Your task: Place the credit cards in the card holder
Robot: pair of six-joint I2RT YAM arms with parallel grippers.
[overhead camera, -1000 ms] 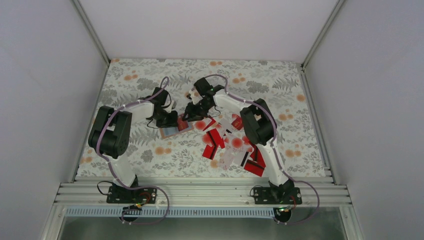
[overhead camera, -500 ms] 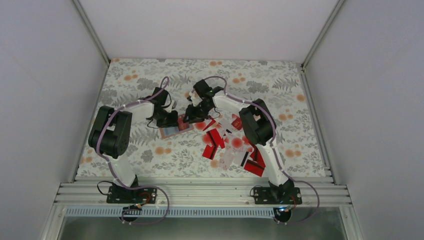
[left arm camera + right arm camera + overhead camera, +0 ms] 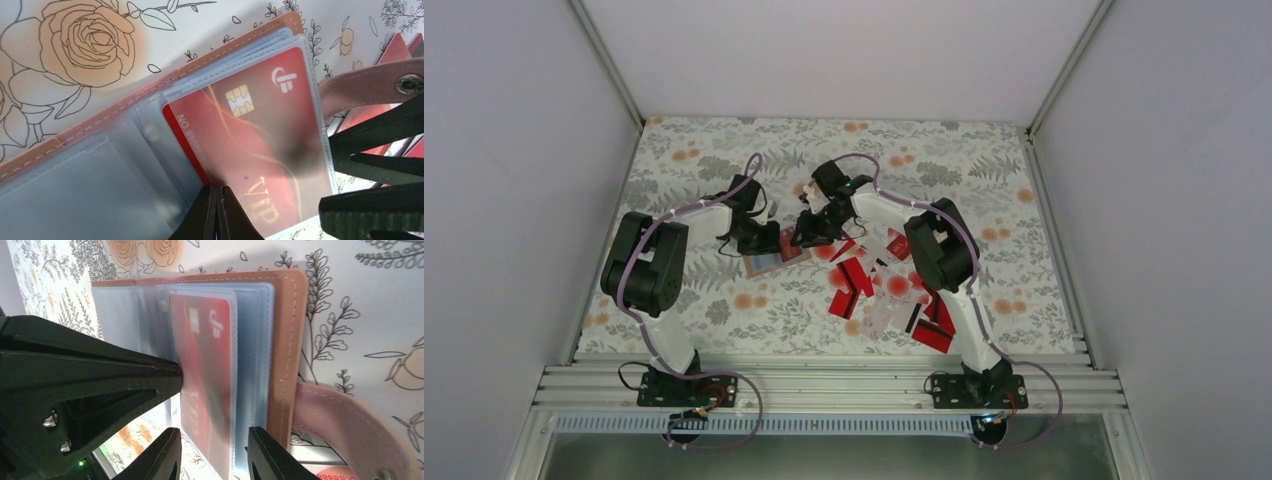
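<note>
Left hand (image 3: pixel 216 194) shut, pinning card holder (image 3: pixel 115 107); right hand (image 3: pixel 212 434) straddles credit card (image 3: pixel 202 340), grip unclear; card already in clear sleeve (image 3: pixel 254 340).

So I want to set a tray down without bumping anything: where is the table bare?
Bare: the far strip of the table behind the left gripper and right gripper, its right side beyond the right arm, and the near patch between left arm and cards. Crowded: the middle, where both grippers meet at the card holder, and the cards.

One card holder (image 3: pixel 776 258), many credit cards (image 3: pixel 889 290)
</note>
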